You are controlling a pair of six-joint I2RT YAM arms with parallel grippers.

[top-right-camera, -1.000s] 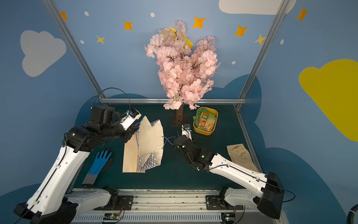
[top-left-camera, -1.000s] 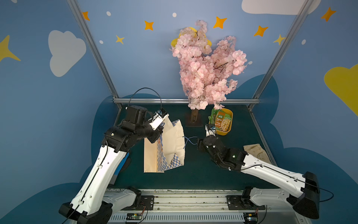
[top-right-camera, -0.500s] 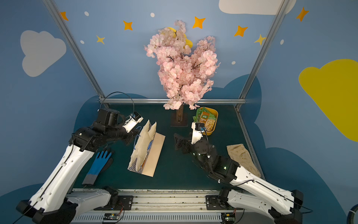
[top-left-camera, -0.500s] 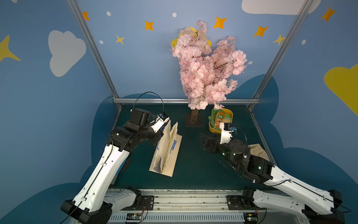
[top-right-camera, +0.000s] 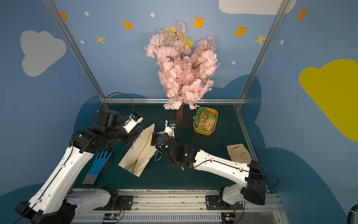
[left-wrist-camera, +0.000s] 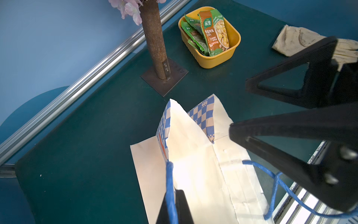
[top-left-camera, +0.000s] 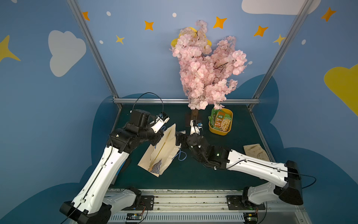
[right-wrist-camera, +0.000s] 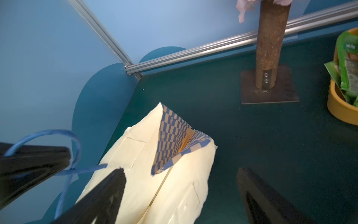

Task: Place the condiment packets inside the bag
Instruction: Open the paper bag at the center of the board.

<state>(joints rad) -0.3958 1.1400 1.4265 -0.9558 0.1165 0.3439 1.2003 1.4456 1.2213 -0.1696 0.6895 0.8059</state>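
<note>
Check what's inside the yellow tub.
Several green packets lean together in the tub. The front one shows an orange label and a food photo. The tub's floor and most of the rear packets' faces are covered, so an exact count isn't possible.

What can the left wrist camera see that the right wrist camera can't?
Only the left wrist view shows the beige glove and the whole yellow tub. Only the right wrist view shows the slanted metal frame post. Both show the bag, the tree trunk and the condiment packets.
</note>
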